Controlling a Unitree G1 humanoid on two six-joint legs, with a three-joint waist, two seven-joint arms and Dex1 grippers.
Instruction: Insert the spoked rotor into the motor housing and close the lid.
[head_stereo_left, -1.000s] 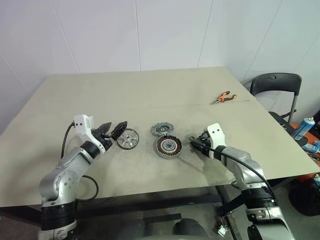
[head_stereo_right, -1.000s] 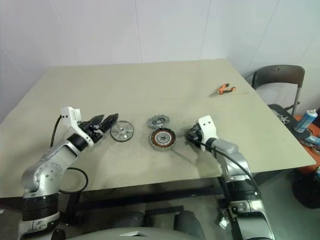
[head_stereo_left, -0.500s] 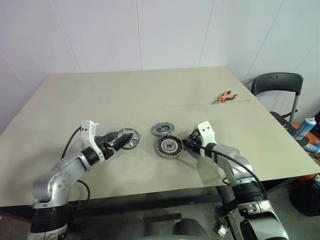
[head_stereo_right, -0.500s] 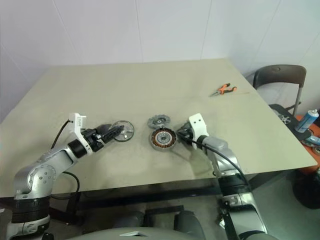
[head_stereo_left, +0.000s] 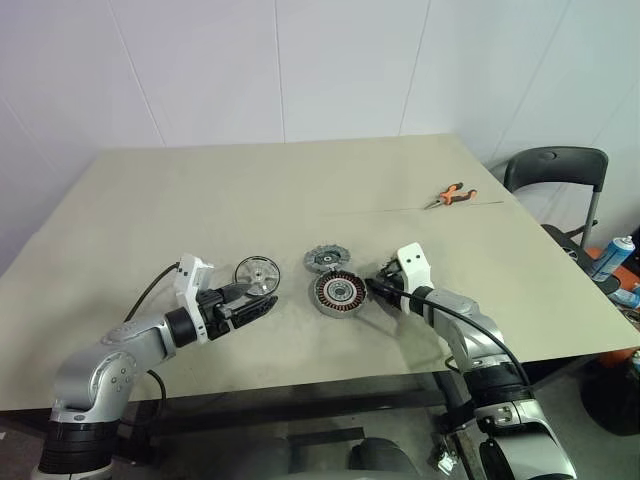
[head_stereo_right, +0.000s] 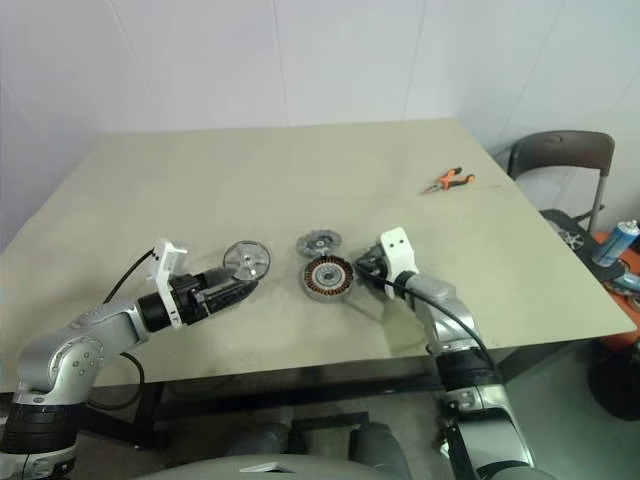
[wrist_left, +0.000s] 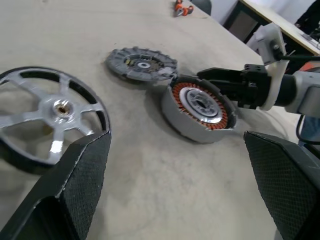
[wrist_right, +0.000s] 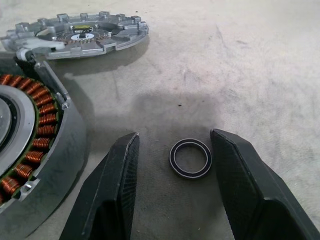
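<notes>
The motor housing (head_stereo_left: 337, 292), with copper windings around a pale hub, lies near the table's front middle. The dark toothed lid lies flat just behind it, close to its rim. The shiny silver spoked rotor lies flat to their left. My left gripper (head_stereo_left: 265, 303) hovers low in front of the spoked rotor, open wide, pointing right toward the housing (wrist_left: 200, 107). My right gripper (wrist_right: 175, 135) sits just right of the housing, open, its fingers (wrist_right: 117, 190) either side of a small black ring (wrist_right: 190, 158) that lies on the table.
Orange-handled pliers (head_stereo_left: 447, 194) lie at the table's far right. A dark chair (head_stereo_left: 555, 170) stands beyond the right edge, with a spray can (head_stereo_left: 612, 255) nearer on that side. The beige table (head_stereo_left: 280, 190) stretches far behind the parts.
My left gripper has drawn back from the spoked rotor's left side toward the front edge and turned right, toward the housing. The right gripper stays beside the housing.
</notes>
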